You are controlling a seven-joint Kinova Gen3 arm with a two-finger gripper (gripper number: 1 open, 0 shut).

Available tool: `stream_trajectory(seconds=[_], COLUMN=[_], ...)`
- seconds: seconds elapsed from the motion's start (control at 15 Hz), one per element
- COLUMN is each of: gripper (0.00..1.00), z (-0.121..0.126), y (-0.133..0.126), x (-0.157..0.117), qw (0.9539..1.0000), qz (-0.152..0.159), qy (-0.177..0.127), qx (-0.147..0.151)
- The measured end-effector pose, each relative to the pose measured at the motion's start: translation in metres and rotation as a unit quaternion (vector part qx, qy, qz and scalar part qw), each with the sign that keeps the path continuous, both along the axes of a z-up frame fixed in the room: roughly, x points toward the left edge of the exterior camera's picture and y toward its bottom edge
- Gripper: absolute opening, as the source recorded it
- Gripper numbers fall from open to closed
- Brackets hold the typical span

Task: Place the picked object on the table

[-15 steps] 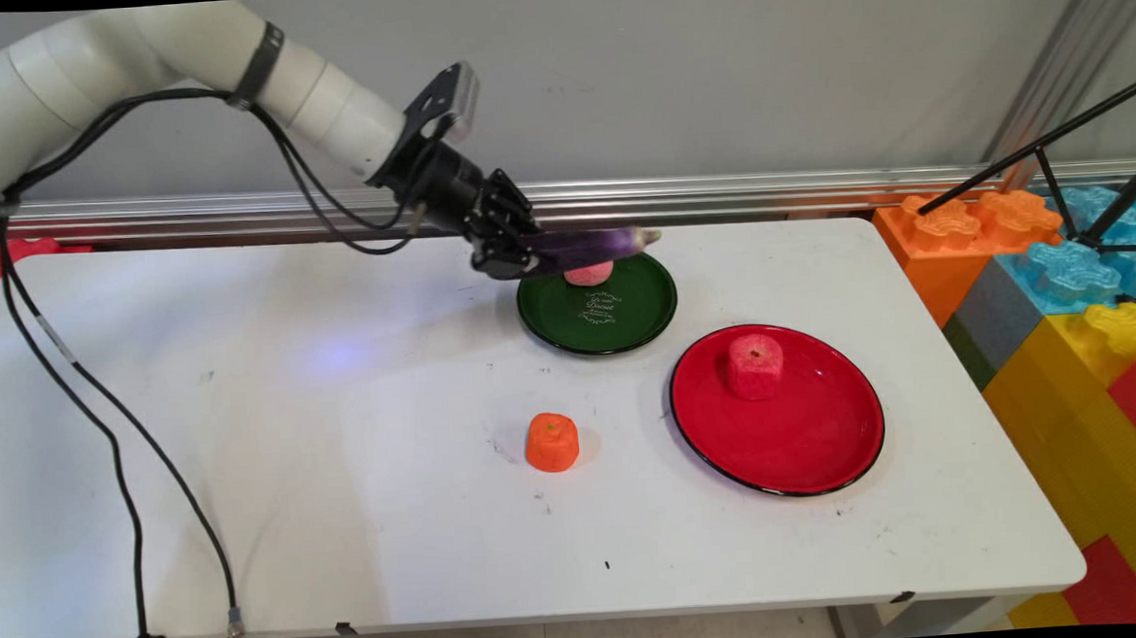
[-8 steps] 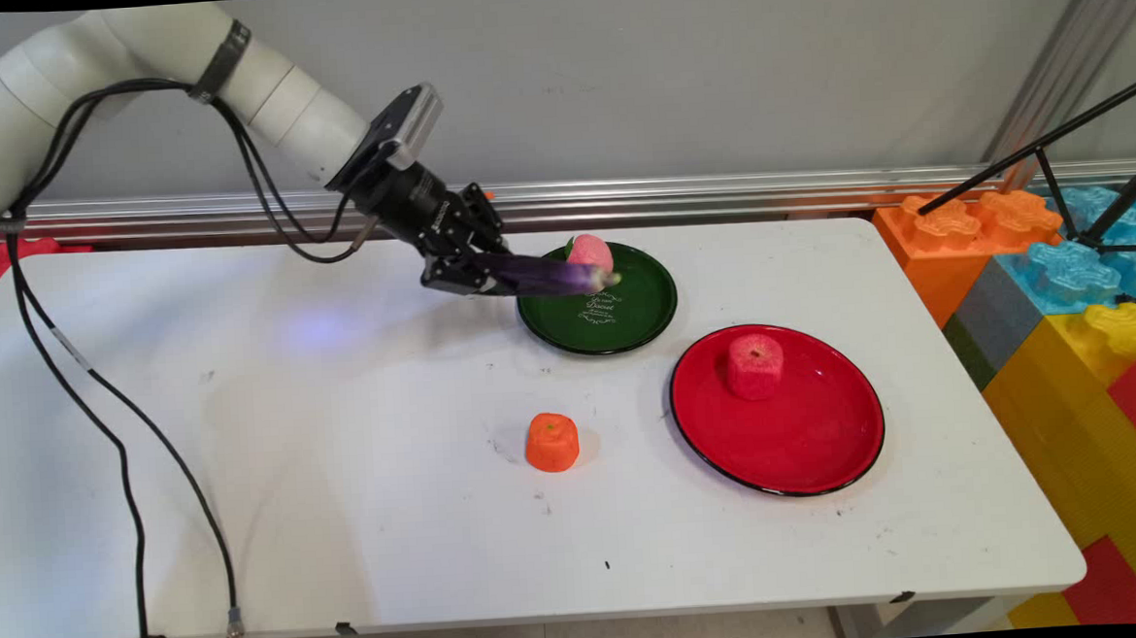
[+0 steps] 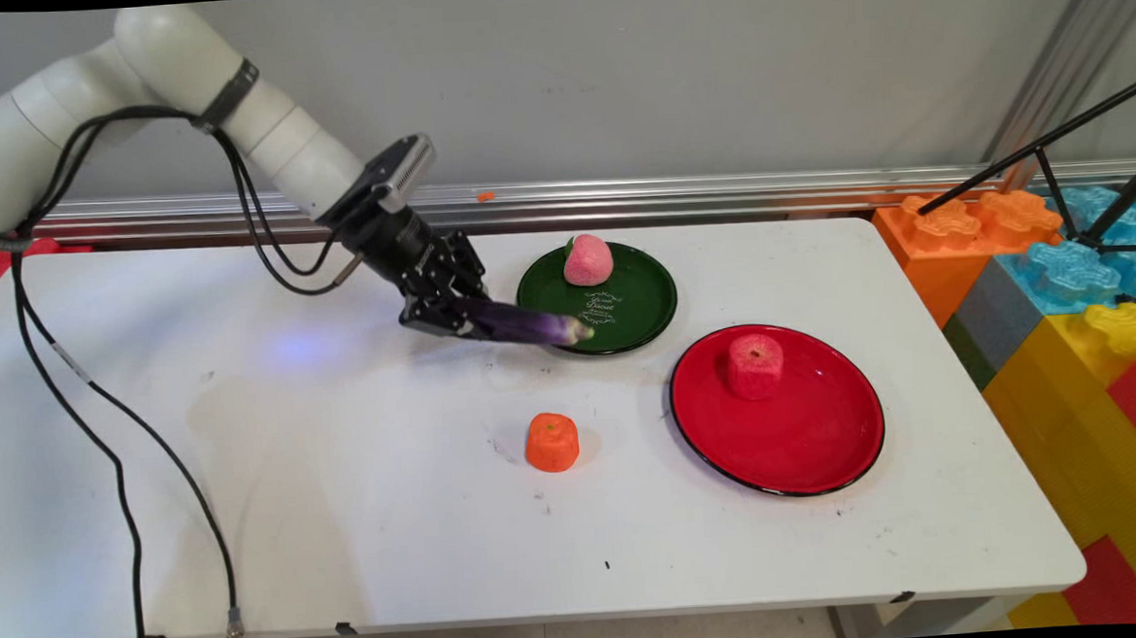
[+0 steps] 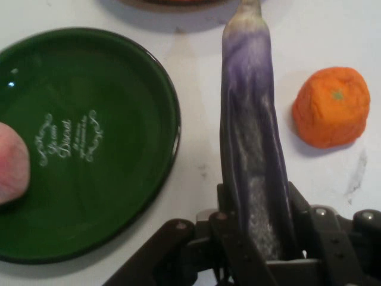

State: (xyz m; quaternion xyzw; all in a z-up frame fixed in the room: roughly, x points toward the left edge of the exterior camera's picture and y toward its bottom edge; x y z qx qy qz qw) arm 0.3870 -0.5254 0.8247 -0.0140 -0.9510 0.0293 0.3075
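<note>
From my station I see the arm [image 3: 226, 94] reaching in from the upper left, black cables [image 3: 96, 402] hanging off it and trailing down to the near edge of the white surface [image 3: 246, 491]. The claw [image 3: 451, 311] is clamped on the thick end of a long purple eggplant [image 3: 527, 323], which sticks out to the right and slopes slightly down; in the hand view the eggplant [image 4: 253, 161] runs straight up between the two fingers [image 4: 324, 235], pinched on both sides. Its pale tip lies over the near left rim of the green plate [image 3: 636, 325], though I cannot tell whether it touches the rim. Nearer to me, an orange fruit [image 3: 551, 442] stands alone on the surface, well apart from the claw. The green plate carries white lettering in its middle and a pink peach [image 3: 587, 260] on its far side. Further right, and nearer to me, a larger red plate [image 3: 808, 443] holds a red fruit [image 3: 755, 366] on its far left part. Past the surface's right edge are big coloured building blocks [image 3: 1061, 274].
</note>
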Motion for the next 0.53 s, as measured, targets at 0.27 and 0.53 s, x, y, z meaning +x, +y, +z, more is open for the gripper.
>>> stream_trajectory(seconds=[0.27,0.53], gripper=[0.00,0.00], z=[-0.019,-0.031], y=[0.004,0.005], x=[-0.005,-0.010], qw=[0.9998,0.9995], qz=[-0.007,-0.010], qy=[-0.014,-0.025], qx=[0.012,0.017])
